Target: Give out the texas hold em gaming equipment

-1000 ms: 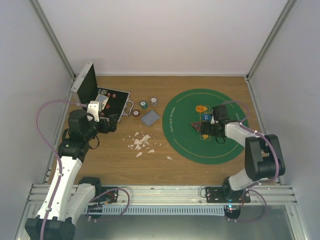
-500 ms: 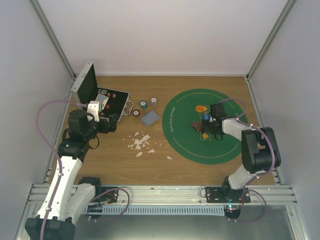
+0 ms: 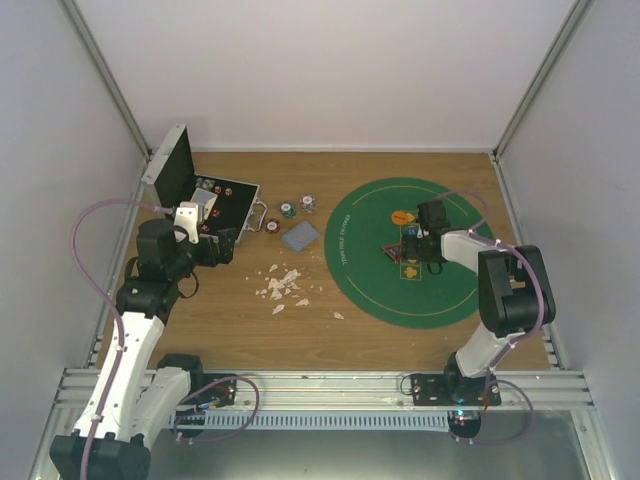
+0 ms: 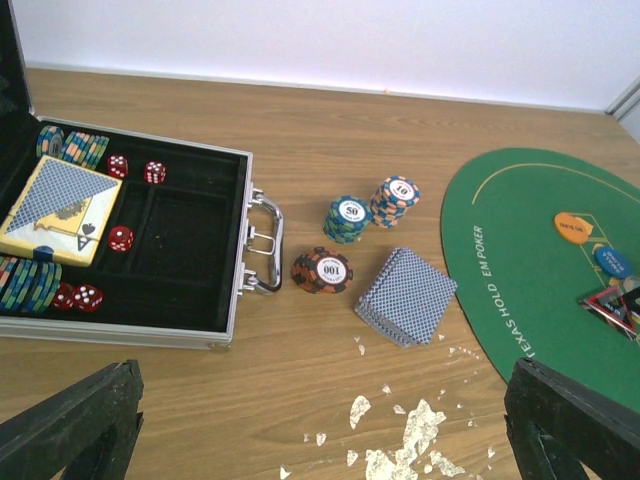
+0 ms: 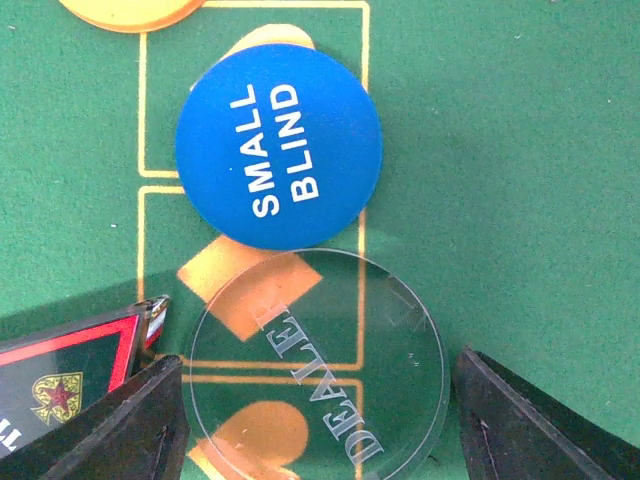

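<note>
My right gripper (image 5: 320, 425) is open low over the green mat (image 3: 360, 280). Its fingertips (image 5: 120, 425) stand on either side of a clear round DEALER disc (image 5: 315, 355), close to its edges. A blue SMALL BLIND button (image 5: 278, 145) lies just beyond, then an orange button (image 5: 130, 10). A red-black triangular token (image 5: 65, 370) lies at the left. My left gripper (image 4: 320, 440) is open and empty above the wood. Ahead of it are three chip stacks (image 4: 349, 218) (image 4: 396, 201) (image 4: 322, 270) and a blue-backed card deck (image 4: 406, 295).
An open black case (image 4: 235, 270) at the left holds more chips (image 4: 75, 148), red dice (image 4: 120, 238) and a card box (image 4: 58, 208). White scraps (image 4: 415, 440) litter the wood under my left gripper. White walls enclose the table.
My right arm has swung its elbow in and the gripper has shifted slightly left and farther onto the mat. The left arm has not moved.
</note>
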You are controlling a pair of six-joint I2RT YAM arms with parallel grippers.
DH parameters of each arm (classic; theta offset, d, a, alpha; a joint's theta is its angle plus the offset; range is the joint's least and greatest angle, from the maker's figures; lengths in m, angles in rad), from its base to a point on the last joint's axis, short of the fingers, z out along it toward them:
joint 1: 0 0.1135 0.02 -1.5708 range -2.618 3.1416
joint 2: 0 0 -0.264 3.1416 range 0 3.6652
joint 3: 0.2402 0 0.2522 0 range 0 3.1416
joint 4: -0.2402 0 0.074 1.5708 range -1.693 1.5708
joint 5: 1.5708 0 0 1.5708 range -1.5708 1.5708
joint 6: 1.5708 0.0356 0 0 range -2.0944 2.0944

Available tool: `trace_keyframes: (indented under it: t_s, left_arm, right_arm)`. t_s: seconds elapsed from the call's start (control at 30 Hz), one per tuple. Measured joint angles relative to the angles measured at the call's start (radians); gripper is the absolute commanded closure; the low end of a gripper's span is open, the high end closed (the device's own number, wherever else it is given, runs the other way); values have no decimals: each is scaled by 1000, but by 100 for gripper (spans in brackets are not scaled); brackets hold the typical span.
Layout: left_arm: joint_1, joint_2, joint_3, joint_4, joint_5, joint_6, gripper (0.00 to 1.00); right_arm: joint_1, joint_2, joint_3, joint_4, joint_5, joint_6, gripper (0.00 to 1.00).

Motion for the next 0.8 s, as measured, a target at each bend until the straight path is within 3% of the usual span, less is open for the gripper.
trace_keyframes:
  t_s: [0.33,0.63,0.8]
  left_arm:
    - [0,4,0,0,0,0,1]
    - [0,4,0,0,0,0,1]
    - [0,5,0,0,0,0,1]
  right_arm:
    - [5,4,2,11,11,-2,42]
    - [47,-33,-30,-11,26,32,44]
    - [112,-135,-130,-28,24,100,43]
